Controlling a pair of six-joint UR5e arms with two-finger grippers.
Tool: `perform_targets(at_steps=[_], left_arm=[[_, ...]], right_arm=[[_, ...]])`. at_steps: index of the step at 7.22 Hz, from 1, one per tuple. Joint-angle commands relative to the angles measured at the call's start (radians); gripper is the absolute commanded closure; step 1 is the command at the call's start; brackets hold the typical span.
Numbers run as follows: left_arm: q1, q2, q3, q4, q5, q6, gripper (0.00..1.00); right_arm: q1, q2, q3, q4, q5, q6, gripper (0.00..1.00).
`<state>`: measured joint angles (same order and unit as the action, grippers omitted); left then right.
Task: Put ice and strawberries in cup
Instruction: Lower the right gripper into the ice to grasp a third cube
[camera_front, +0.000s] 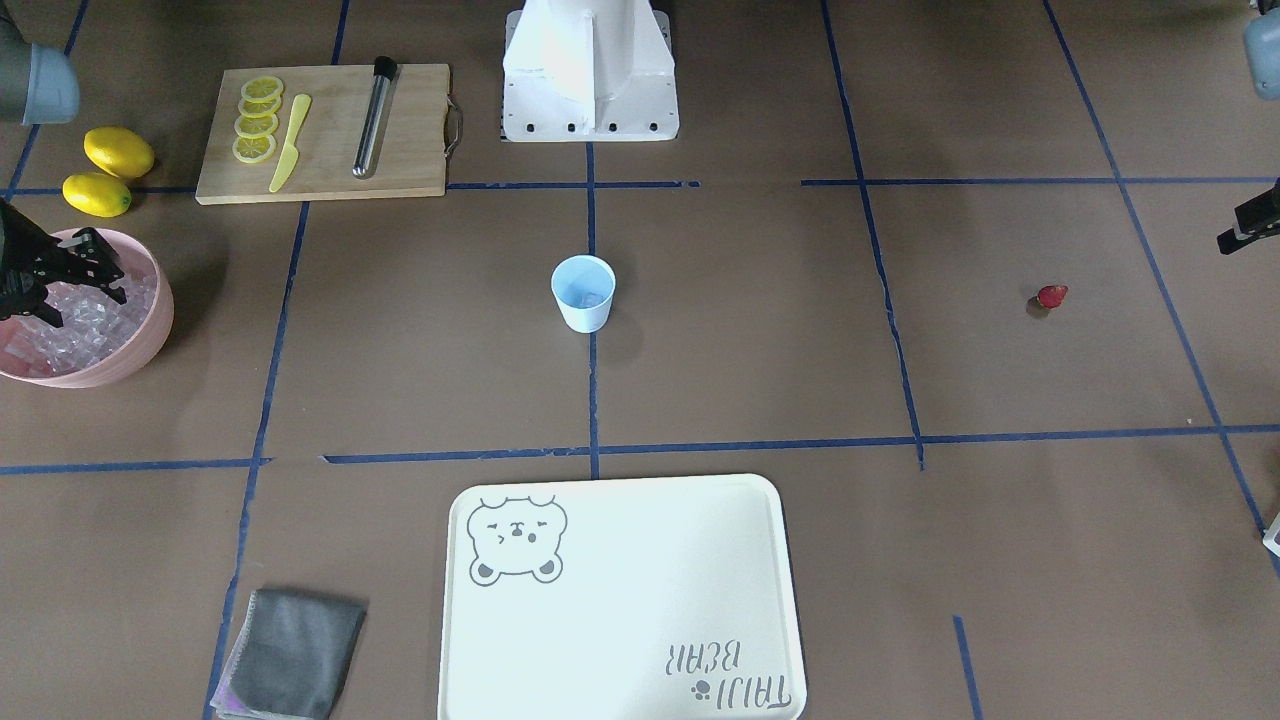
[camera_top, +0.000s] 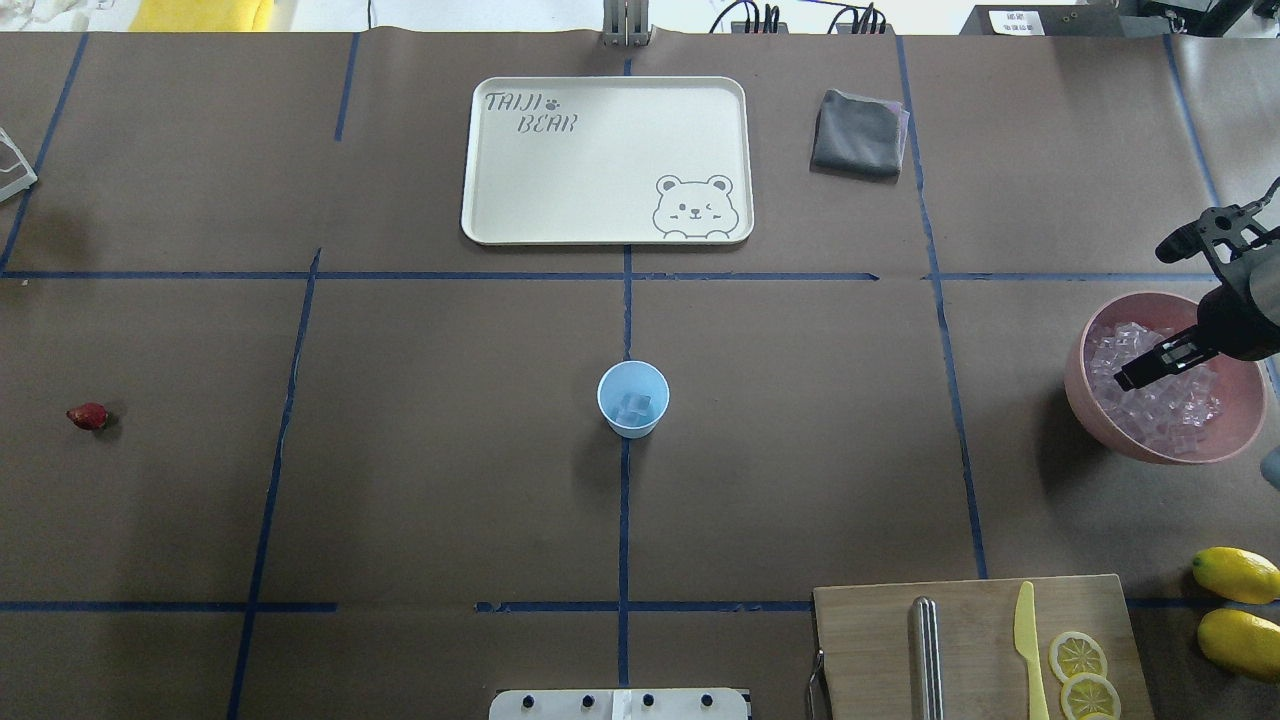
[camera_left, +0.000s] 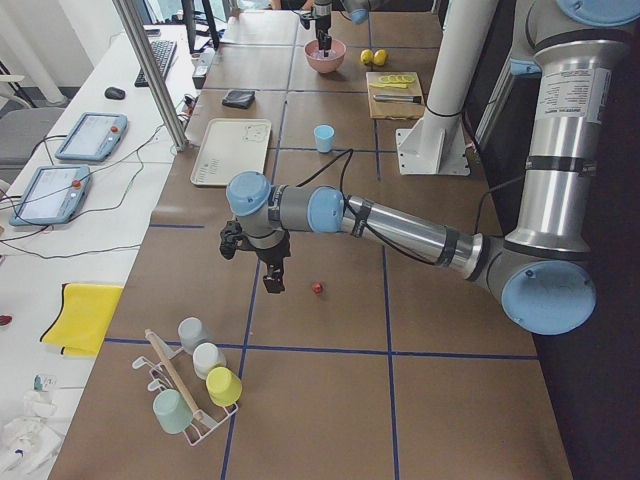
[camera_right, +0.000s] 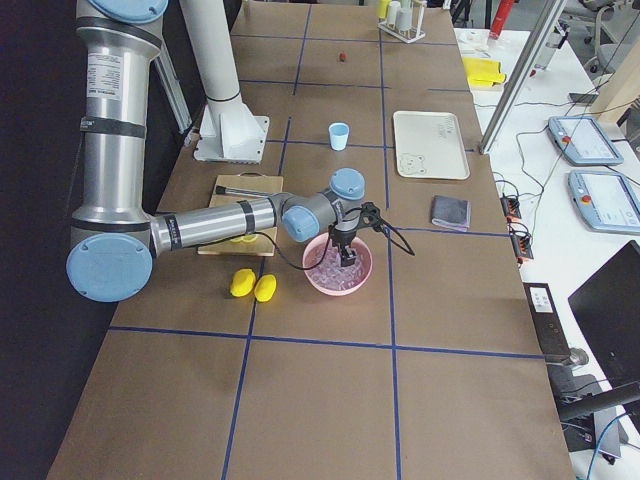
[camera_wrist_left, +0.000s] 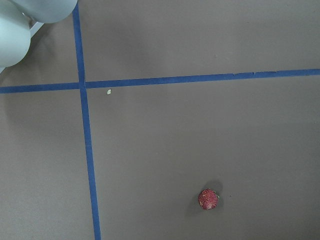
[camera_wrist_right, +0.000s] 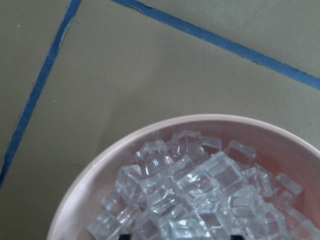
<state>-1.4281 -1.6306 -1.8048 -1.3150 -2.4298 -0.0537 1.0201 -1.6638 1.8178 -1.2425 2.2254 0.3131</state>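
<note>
The light-blue cup (camera_top: 633, 398) stands at the table's middle with an ice cube (camera_top: 634, 406) inside; it also shows in the front view (camera_front: 583, 292). The pink bowl (camera_top: 1085, 385) at the right holds several ice cubes (camera_wrist_right: 200, 190). My right gripper (camera_top: 1135, 375) is open, its tips down among the ice in the bowl (camera_front: 150, 330). The strawberry (camera_top: 88, 416) lies alone at the far left and shows in the left wrist view (camera_wrist_left: 208, 199). My left gripper (camera_left: 255, 262) hovers near it; I cannot tell its state.
A white bear tray (camera_top: 480, 180) and a grey cloth (camera_top: 858, 133) lie at the far side. A cutting board (camera_top: 970, 620) with lemon slices, a yellow knife and a metal tube is near the base. Two lemons (camera_top: 1238, 610) lie by the bowl.
</note>
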Motion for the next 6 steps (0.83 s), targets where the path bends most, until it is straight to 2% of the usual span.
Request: perform_targets(at_steps=[1,2,3,6], left_arm=[[0.000,0.000,-0.001,-0.001,0.000,0.000,0.00],[0.000,0.000,-0.001,-0.001,0.000,0.000,0.00],[0.000,0.000,0.001,0.000,0.000,0.000,0.00],[0.000,0.000,0.002,0.000,0.000,0.000,0.00]], right_arm=[[0.000,-0.002,-0.002,0.000,-0.001,-0.002,0.39],[0.000,-0.004,-0.002,0.000,-0.001,-0.005,0.40],[0.001,-0.008,-0.002,0.000,-0.001,-0.006,0.47],[0.002,-0.008,0.003,0.001,0.000,-0.014,0.96]])
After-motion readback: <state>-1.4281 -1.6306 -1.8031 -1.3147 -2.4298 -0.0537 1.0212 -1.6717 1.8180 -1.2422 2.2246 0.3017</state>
